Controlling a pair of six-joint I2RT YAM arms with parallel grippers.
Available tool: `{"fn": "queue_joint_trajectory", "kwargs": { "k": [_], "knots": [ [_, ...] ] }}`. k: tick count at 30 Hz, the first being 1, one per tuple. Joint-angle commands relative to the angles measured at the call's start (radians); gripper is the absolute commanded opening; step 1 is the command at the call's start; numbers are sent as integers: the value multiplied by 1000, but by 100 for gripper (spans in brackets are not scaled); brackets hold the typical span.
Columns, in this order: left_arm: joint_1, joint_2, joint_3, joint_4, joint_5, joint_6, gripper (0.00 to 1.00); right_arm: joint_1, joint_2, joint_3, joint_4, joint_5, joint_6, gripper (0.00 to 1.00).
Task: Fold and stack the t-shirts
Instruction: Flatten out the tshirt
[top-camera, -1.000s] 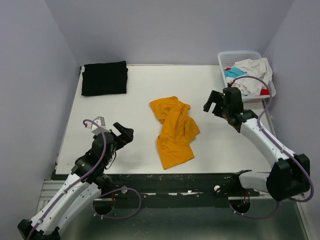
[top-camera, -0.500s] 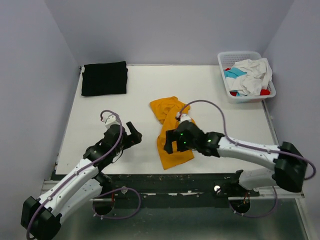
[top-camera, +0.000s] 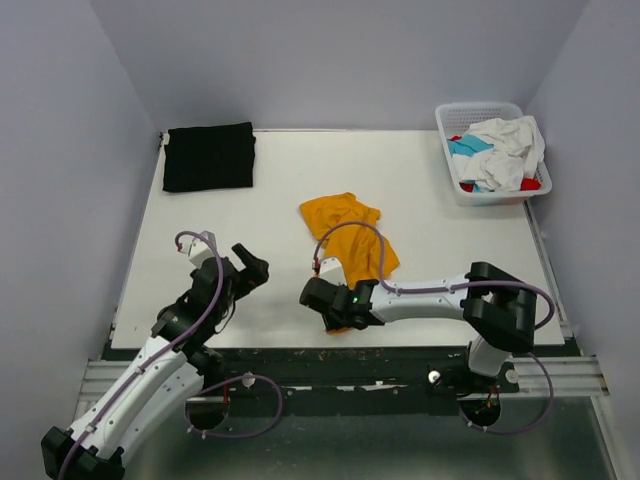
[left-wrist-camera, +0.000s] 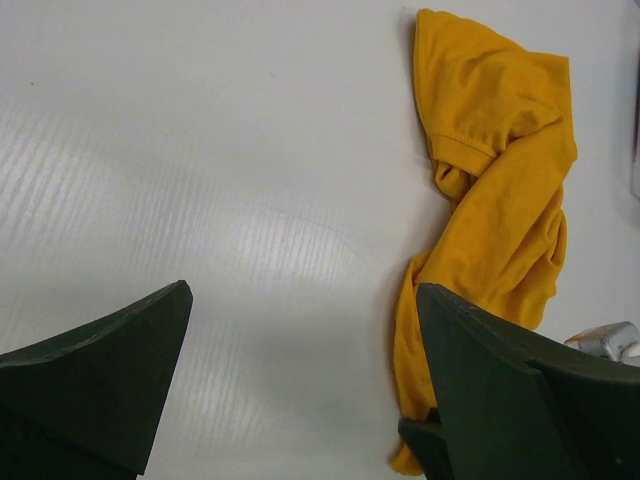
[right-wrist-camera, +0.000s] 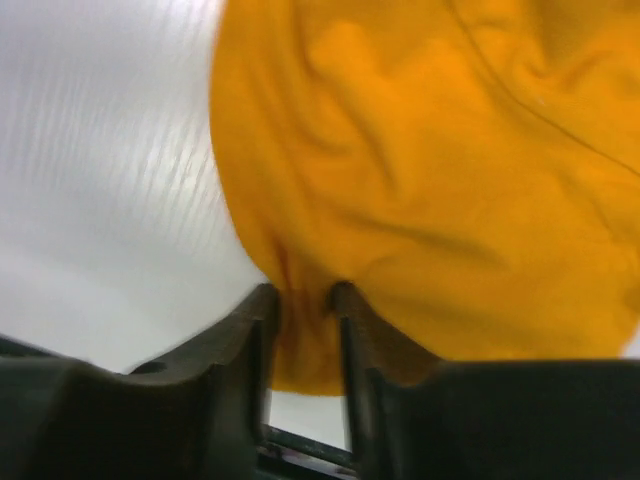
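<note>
A crumpled mustard-orange t-shirt (top-camera: 345, 230) lies mid-table. In the left wrist view it (left-wrist-camera: 500, 180) is a twisted strip, and it (right-wrist-camera: 430, 170) fills the right wrist view. My right gripper (top-camera: 322, 300) is low at the shirt's near end. Its jaws (right-wrist-camera: 305, 300) are shut on a pinch of the orange hem. My left gripper (top-camera: 252, 268) hovers open to the left of the shirt, with bare table between its fingers (left-wrist-camera: 302, 300). A folded black t-shirt (top-camera: 208, 157) lies at the far left corner. White (top-camera: 505, 140), teal (top-camera: 466, 148) and red (top-camera: 530, 184) t-shirts are heaped in the basket.
The white lattice basket (top-camera: 447, 125) stands at the far right corner of the white table (top-camera: 300, 170). Purple walls close in the left, back and right sides. The table's dark near edge (top-camera: 300, 352) runs just on the near side of my right gripper.
My right arm swung from the basket down to the orange shirt's near end and shut on its hem, bunching that end. My left gripper shifted slightly and stayed open.
</note>
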Motion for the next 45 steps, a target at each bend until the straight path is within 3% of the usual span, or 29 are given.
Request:
{"fn": "queue_joint_trajectory", "kwargs": {
  "k": [1, 2, 4, 9, 14, 18, 25, 30, 40, 45],
  "knots": [
    [11, 22, 4, -9, -29, -12, 99, -2, 56, -3, -142, 130, 104, 15],
    [12, 31, 14, -7, -27, -12, 99, -2, 28, -3, -163, 166, 123, 7],
    [13, 56, 32, 23, -17, -3, 99, -2, -46, -7, -207, 256, 161, 1],
    [43, 206, 104, 164, 91, 46, 99, -58, -304, -20, -380, 480, 284, 1],
    [130, 472, 223, 315, 289, 80, 98, -299, -566, -102, -449, 526, 323, 1],
    [171, 743, 370, 367, 405, 101, 98, -427, -685, -136, -444, 579, 289, 1],
    [218, 1219, 744, 322, 576, 129, 99, -509, -637, -133, -427, 605, 245, 1],
    [245, 1424, 947, 240, 583, 118, 96, -534, -601, -130, -414, 601, 222, 1],
    [249, 1579, 1066, 258, 759, 41, 92, -551, -695, -138, -347, 564, 151, 1],
    [244, 1585, 974, 446, 877, -65, 87, -551, -724, -142, -344, 561, 143, 1]
  ]
}}
